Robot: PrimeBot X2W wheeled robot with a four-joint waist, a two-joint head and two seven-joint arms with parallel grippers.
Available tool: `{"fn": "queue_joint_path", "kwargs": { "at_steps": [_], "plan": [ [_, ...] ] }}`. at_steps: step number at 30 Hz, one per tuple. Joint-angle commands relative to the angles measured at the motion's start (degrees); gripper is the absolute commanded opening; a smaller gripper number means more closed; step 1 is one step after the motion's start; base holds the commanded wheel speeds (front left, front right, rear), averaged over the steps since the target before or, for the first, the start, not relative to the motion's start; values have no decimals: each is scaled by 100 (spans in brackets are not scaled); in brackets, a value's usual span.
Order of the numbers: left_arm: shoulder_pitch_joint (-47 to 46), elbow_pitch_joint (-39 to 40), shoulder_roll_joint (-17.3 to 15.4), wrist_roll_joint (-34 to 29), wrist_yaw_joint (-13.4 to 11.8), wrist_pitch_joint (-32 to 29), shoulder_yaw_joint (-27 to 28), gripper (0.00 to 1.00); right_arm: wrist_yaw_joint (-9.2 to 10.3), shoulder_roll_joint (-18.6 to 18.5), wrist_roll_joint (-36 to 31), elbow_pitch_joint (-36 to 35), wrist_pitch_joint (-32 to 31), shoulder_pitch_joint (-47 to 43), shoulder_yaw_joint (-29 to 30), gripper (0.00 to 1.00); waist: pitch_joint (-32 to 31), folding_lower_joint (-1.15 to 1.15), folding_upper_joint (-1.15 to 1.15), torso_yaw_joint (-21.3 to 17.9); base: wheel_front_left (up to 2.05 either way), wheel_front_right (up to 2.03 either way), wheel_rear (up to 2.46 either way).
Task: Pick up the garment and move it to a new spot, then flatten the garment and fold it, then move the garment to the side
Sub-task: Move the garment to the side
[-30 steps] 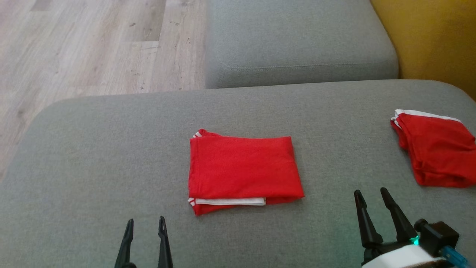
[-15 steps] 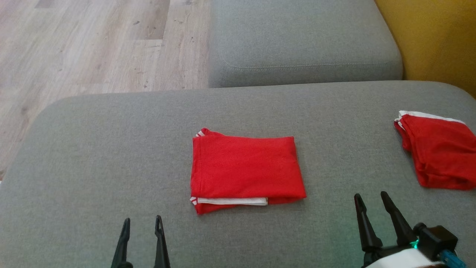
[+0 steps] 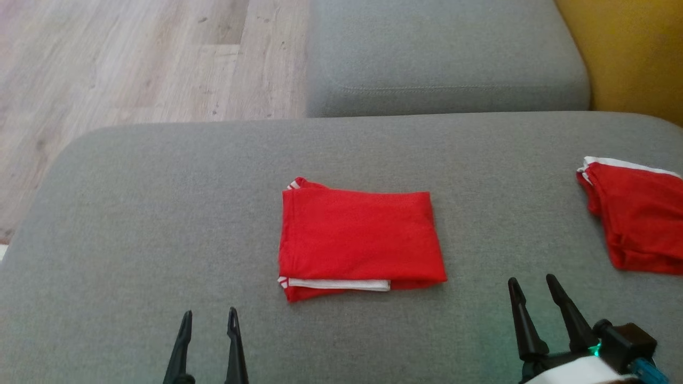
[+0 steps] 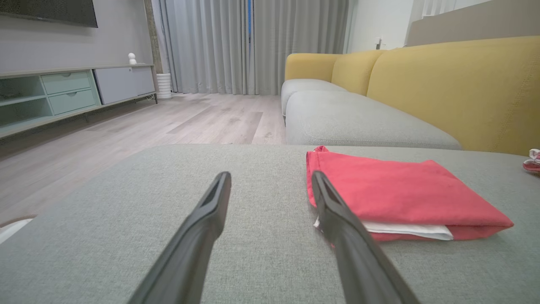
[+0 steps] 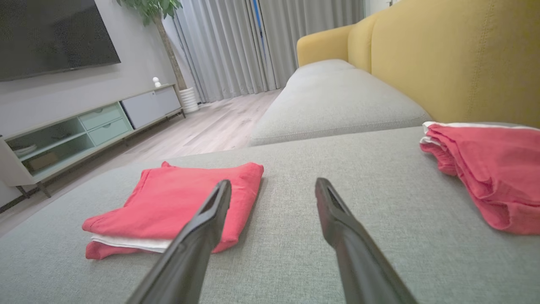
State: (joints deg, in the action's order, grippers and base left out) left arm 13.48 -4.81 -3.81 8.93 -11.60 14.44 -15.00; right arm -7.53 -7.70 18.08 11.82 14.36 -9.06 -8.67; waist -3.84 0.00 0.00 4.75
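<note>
Head view: folded red garment (image 3: 360, 237) lies flat near the middle of the big gray seat cushion (image 3: 133, 224). It is a neat rectangle, long side running 9 to 3 o'clock. A white band shows along its near edge, from the 7 o'clock corner to about 6, and a small white-trimmed bit pokes out at the 11 o'clock corner.

Left gripper (image 3: 209, 313) sits at 7 o'clock of the view, low over the cushion. Its fingers are parted w/ a moderate gap and nothing between them, tips pointing to 12. They are short of the garment and off its 7 o'clock corner – not touching. In the left wrist view one finger overlaps that corner in the pic only.

Right gripper (image 3: 531, 280) is at 5 o'clock, fingers likewise spread and empty, tips leaning toward 11. It is apart from the garment's 5 o'clock corner, w/ bare cushion between.

A 2nd red garment (image 3: 637, 213) w/ white trim lies at 3 o'clock by the view's edge – looser and more rumpled, well apart from the first.

Beyond, at 12 to 1 o'clock, is another gray cushion (image 3: 443, 53), w/ the yellow backrest (image 3: 635, 48) at 2 and the wood floor (image 3: 133, 58) at 10 to 11. The wrist views add gray curtains (image 4: 253, 42), a low cabinet (image 4: 63, 93) and a dark TV (image 5: 50, 38).
</note>
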Motion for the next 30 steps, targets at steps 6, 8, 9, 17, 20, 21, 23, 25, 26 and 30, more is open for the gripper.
{"fn": "queue_joint_path", "kwargs": {
  "at_steps": [6,8,9,17,20,21,23,25,26,30],
  "plan": [
    [-372,203,88,-27,-18,56,43,100,4,-216,120,-33,63,259,-169,100,281,0,0,188,0,0,0],
    [-402,211,89,-12,-31,56,4,100,4,-272,266,138,61,398,-252,100,387,0,0,231,0,0,0],
    [-416,215,90,-4,-38,56,-16,100,4,-297,372,227,13,499,-300,100,453,0,0,246,0,0,0],
    [-765,276,92,96,-121,56,-227,100,4,-379,1586,769,-1394,1834,-629,100,1040,0,0,320,0,0,0],
    [-923,264,92,126,-149,56,-321,100,4,-341,2037,1063,-1966,2304,-694,100,1190,0,0,371,0,0,0],
    [-975,252,92,126,-150,56,-362,100,4,-328,2179,1178,-2145,2431,-715,100,1232,0,0,398,0,0,0],
    [-1074,230,92,69,-150,56,-432,100,4,-312,2426,1424,-2495,2639,-750,100,1300,0,0,447,0,0,0],
    [-1144,220,92,46,-160,56,-476,100,4,-291,2594,1658,-2748,2791,-778,100,1340,0,0,491,0,0,0],
    [-1170,219,92,44,-168,56,-490,100,4,-265,2678,1749,-2831,2851,-788,100,1355,0,0,508,0,0,0],
    [-1233,220,92,58,-205,56,-525,100,4,-228,2873,1898,-2963,2979,-931,14,1398,0,0,562,0,0,0]
  ]
}}
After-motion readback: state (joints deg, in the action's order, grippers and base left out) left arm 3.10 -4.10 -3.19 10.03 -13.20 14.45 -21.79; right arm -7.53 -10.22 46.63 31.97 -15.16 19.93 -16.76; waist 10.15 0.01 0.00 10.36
